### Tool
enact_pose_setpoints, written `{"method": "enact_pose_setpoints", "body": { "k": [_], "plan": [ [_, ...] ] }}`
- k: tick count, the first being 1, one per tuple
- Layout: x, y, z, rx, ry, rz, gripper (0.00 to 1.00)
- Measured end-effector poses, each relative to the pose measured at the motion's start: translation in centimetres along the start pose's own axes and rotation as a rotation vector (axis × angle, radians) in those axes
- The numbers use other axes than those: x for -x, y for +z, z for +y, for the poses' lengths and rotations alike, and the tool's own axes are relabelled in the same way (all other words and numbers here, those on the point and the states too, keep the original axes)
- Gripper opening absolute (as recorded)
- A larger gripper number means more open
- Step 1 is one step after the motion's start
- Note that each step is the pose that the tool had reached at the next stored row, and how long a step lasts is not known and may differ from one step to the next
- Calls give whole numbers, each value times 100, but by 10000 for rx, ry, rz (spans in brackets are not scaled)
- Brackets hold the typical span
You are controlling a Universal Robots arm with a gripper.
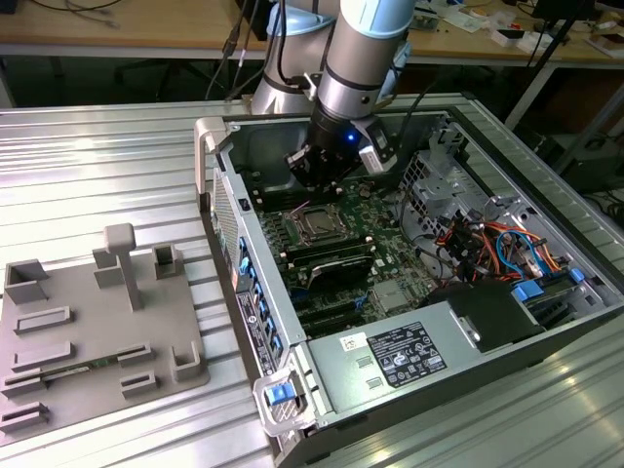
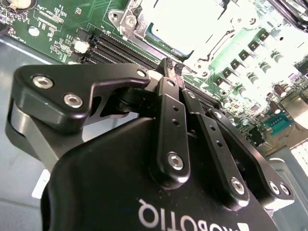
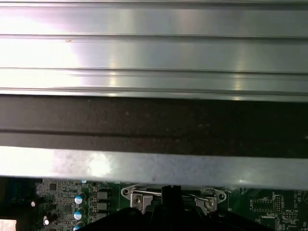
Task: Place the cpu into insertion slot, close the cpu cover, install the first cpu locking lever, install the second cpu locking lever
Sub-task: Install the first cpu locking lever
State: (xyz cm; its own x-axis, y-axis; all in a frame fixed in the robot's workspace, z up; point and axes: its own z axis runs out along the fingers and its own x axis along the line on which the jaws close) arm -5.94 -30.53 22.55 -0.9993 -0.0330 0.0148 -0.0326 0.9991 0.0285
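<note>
Inside the open computer case (image 1: 226, 210), the gripper (image 2: 172, 66) hangs right over the far edge of the insertion slot (image 1: 295, 222), nose down. In the second wrist view its fingers (image 2: 166, 96) are pinched narrow, tips basically together, and I don't see anything between them. The cpu (image 1: 318, 226) sits in the insertion slot. The silver cpu cover (image 1: 334, 220) looks flat around it, but I honestly can't tell how the levers stand. Black memory slots (image 2: 120, 48) run just beside the insertion slot. A grey fixture tray (image 1: 97, 331) lies well away from the insertion slot, outside the case.
</note>
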Motion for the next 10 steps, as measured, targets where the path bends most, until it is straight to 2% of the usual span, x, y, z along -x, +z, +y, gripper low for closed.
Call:
{"method": "enact_pose_setpoints", "body": {
  "k": [10],
  "plan": [
    [75, 40, -4, 0, 1, 0, 11]
  ]
}}
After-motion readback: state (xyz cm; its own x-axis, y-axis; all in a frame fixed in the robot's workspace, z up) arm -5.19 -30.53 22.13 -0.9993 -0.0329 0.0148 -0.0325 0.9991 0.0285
